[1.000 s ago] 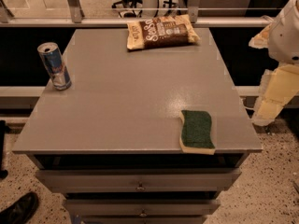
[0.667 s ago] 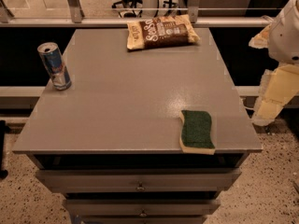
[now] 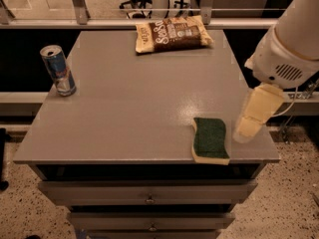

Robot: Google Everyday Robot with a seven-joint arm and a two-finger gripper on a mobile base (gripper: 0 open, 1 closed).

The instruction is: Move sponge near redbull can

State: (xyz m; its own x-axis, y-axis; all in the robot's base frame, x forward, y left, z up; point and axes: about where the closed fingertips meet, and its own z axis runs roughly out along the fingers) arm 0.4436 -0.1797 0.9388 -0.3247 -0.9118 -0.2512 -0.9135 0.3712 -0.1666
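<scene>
The sponge (image 3: 210, 139), with its dark green top and pale yellow base, lies flat at the table's front right corner. The redbull can (image 3: 58, 70), blue and silver, stands upright at the table's left edge, far from the sponge. My gripper (image 3: 247, 128) hangs from the white arm (image 3: 289, 49) at the right, pointing down over the table's right edge. It is just right of the sponge, does not touch it, and holds nothing.
A brown snack bag (image 3: 172, 34) lies at the back middle of the grey table (image 3: 134, 113). The table has drawers (image 3: 149, 198) below its front edge. A railing (image 3: 79, 4) runs behind it.
My arm and gripper have moved left, from outside the table's right edge to close beside the sponge. The sponge, can and bag have not moved.
</scene>
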